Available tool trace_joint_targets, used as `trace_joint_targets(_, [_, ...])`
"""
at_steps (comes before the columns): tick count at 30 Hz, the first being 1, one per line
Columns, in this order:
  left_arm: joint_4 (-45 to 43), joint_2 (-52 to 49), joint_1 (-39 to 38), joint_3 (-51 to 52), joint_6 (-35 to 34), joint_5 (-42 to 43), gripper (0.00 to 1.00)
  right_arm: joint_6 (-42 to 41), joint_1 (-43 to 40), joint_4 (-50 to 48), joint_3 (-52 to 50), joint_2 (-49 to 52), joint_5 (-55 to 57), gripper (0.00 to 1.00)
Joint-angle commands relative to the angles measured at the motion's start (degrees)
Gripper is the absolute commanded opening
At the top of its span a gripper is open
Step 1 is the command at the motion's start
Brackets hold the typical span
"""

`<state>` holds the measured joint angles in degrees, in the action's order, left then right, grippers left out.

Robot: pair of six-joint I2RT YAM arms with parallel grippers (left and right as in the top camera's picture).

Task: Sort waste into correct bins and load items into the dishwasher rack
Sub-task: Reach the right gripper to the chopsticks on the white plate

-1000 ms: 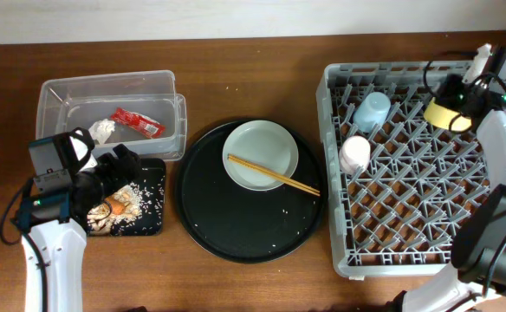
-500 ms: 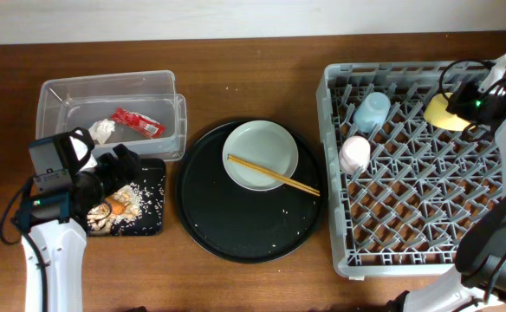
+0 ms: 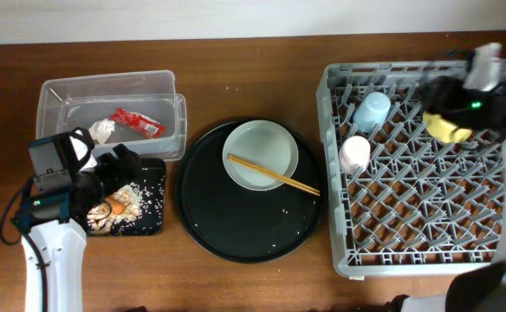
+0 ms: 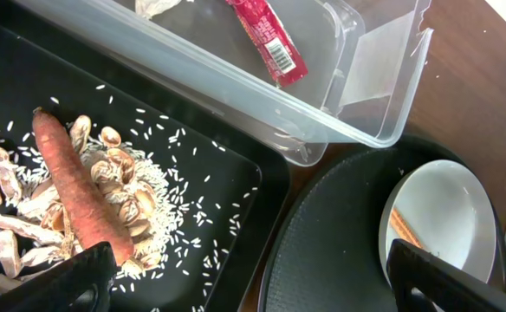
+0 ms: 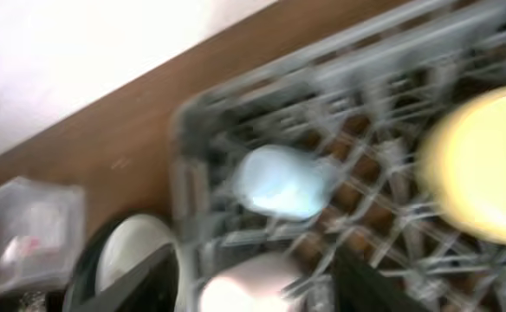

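The rack [image 3: 409, 234] is where the change is: above its far right corner the right gripper [image 5: 255, 282] has turned into a blur, pulling away. Just left of the rack, the round tray [image 3: 210, 217] sits as it did. Well left of the rack, the clear tub [image 3: 71, 113] and the black tray [image 3: 155, 221] are unchanged too. The left gripper [image 4: 262, 277] hangs over that black tray, fingers wide apart and empty.

The plate [image 3: 262, 147], left of the rack on the round tray, is not yet loaded. The yellow bowl [image 3: 450, 130] lies in the rack's far right corner, shifted slightly toward the middle. The right gripper is off it, fingers apparently spread around nothing, though the blur makes that hard to swear to. I'd call the bowl loaded.

The blue cup [image 3: 373, 110] and pink cup [image 3: 354, 154] lie in the rack's far left part. The chopsticks [image 3: 275, 175] rest across the plate, left of the rack, so they and the plate look like what's left.
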<state>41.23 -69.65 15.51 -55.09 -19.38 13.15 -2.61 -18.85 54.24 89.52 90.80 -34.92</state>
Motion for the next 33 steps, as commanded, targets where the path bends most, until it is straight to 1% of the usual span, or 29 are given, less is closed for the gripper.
trace_joint_targets(1, [0.04, 0.33, 0.2, -1.01, -0.52, 0.42, 0.99, 8.37, 12.72, 7.87, -0.61, -0.31, 1.22, 0.58])
trace_joint_targets(2, [0.04, 0.33, 0.2, -1.01, -0.52, 0.44, 0.99, 8.37, 17.11, 9.6, -1.14, -0.28, 4.55, 0.58])
trace_joint_targets(3, [0.04, 0.33, 0.2, -1.01, -0.52, 0.42, 0.99, 8.39, 23.61, 12.31, -1.25, 0.31, 8.94, 0.59])
trace_joint_targets(6, [0.04, 0.33, 0.2, -1.01, -0.52, 0.44, 0.99, 8.39, 35.23, 14.16, -1.57, 2.58, 18.4, 0.63])
trace_joint_targets(8, [0.04, 0.33, 0.2, -1.01, -0.52, 0.44, 0.99, 8.39, 42.18, 14.56, -2.23, 4.92, 20.41, 0.67])
trace_joint_targets(11, [0.04, 0.33, 0.2, -1.01, -0.52, 0.44, 0.99, 8.41, 47.1, 12.37, -5.81, 9.05, 20.65, 0.68])
trace_joint_targets(15, [0.04, 0.33, 0.2, -1.01, -0.52, 0.44, 0.99, 9.7, 49.18, 8.11, -9.05, 14.73, 20.59, 0.68])
trace_joint_targets(16, [0.04, 0.33, 0.2, -1.01, -0.52, 0.44, 0.99, 12.52, 50.42, 5.75, -9.27, 16.7, 20.61, 0.68])
trace_joint_targets(17, [0.04, 0.33, 0.2, -1.01, -0.52, 0.44, 0.99, 13.33, 50.95, 3.48, -9.27, 17.4, 20.59, 0.67])
trace_joint_targets(18, [0.04, 0.33, 0.2, -1.01, -0.52, 0.42, 0.99, 13.42, 51.58, 0.04, -9.27, 18.25, 20.63, 0.64])
trace_joint_targets(20, [0.04, 0.33, 0.2, -1.01, -0.52, 0.44, 0.99, 16.37, 51.93, -3.67, -9.27, 19.1, 20.63, 0.57])
trace_joint_targets(21, [0.04, 0.33, 0.2, -1.01, -0.52, 0.42, 0.99, 16.37, 51.82, -5.11, -9.27, 19.23, 20.68, 0.55])
trace_joint_targets(22, [0.02, 0.33, 0.2, -1.01, -0.52, 0.44, 0.99, 16.33, 51.84, -6.86, -9.27, 19.23, 20.61, 0.41])
trace_joint_targets(23, [0.04, 0.33, 0.2, -1.01, -0.52, 0.44, 0.99, 16.31, 51.89, -7.56, -9.27, 19.23, 20.61, 0.32])
trace_joint_targets(24, [0.04, 0.33, 0.2, -1.01, -0.52, 0.44, 0.99, 16.31, 51.89, -8.02, -9.29, 19.23, 20.61, 0.17])
trace_joint_targets(25, [0.04, 0.33, 0.2, -1.01, -0.52, 0.44, 0.99, 16.33, 51.89, -8.52, -9.35, 19.3, 20.63, 0.11])
trace_joint_targets(26, [0.04, 0.33, 0.2, -1.01, -0.52, 0.44, 0.99, 16.31, 51.89, -9.55, -9.66, 19.3, 20.61, 0.1])
trace_joint_targets(29, [0.04, 0.33, 0.2, -1.01, -0.52, 0.44, 0.99, 16.33, 51.89, -10.36, -10.03, 19.32, 20.65, 0.1])
trace_joint_targets(31, [0.04, 0.33, 0.2, -1.01, -0.52, 0.44, 0.99, 16.31, 51.84, -11.54, -11.54, 19.32, 25.4, 0.1])
trace_joint_targets(33, [0.04, 0.33, 0.2, -1.01, -0.52, 0.44, 0.99, 16.31, 51.82, -14.19, -13.92, 19.32, 27.04, 0.1])
